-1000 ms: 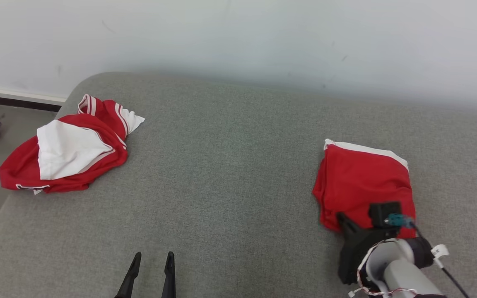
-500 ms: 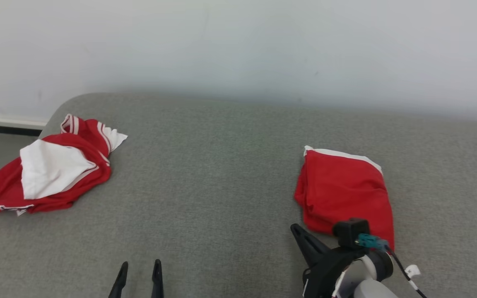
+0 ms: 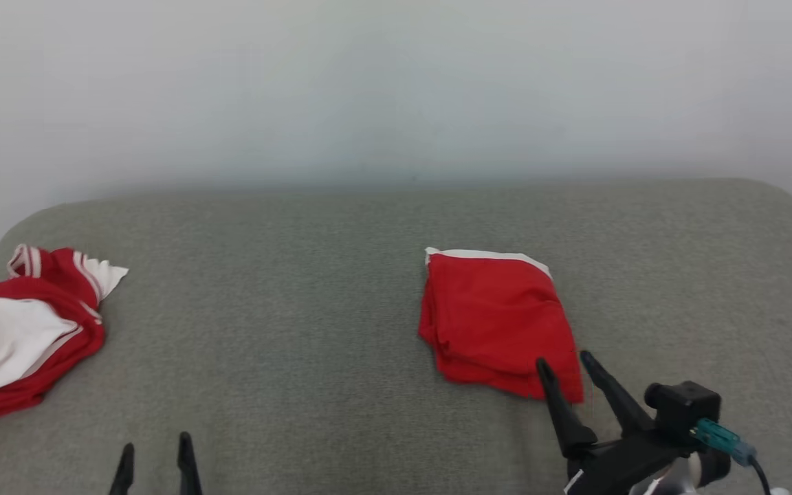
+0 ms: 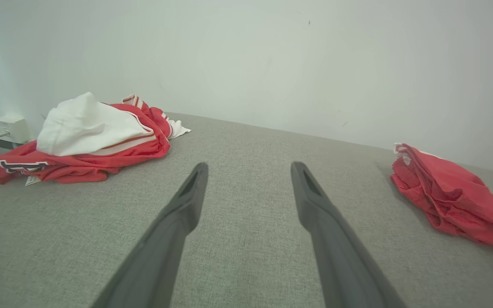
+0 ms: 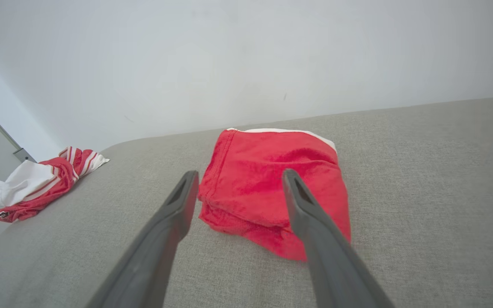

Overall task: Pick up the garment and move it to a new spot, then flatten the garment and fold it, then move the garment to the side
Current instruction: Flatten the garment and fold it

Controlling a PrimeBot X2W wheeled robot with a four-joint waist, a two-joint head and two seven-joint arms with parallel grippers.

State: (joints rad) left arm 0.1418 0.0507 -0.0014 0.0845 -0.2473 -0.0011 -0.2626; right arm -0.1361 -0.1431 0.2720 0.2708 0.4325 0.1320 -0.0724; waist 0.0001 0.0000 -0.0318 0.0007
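Observation:
A folded red garment (image 3: 496, 323) with a white edge at its far side lies flat on the grey cushioned surface (image 3: 286, 309), right of centre. My right gripper (image 3: 566, 362) stands open at the garment's near right corner, with nothing held between its fingers. In the right wrist view the gripper (image 5: 240, 174) points along the surface at the folded garment (image 5: 263, 158), just short of its near edge. My left gripper (image 3: 155, 447) is open at the lower left, well clear of the cloth. In the left wrist view the gripper (image 4: 248, 167) hovers over bare fabric, with the garment (image 4: 452, 201) far to its right.
A crumpled red and white garment (image 3: 18, 337) lies at the surface's left end, also seen as a heap (image 4: 88, 137) and small (image 5: 37, 184). A white wall (image 3: 396, 89) runs close behind. The surface rounds off at its left and right ends.
My right gripper has opened, let go of the folded garment and drawn back to its near edge. The head camera has turned, shifting the whole picture left. The left gripper stays open.

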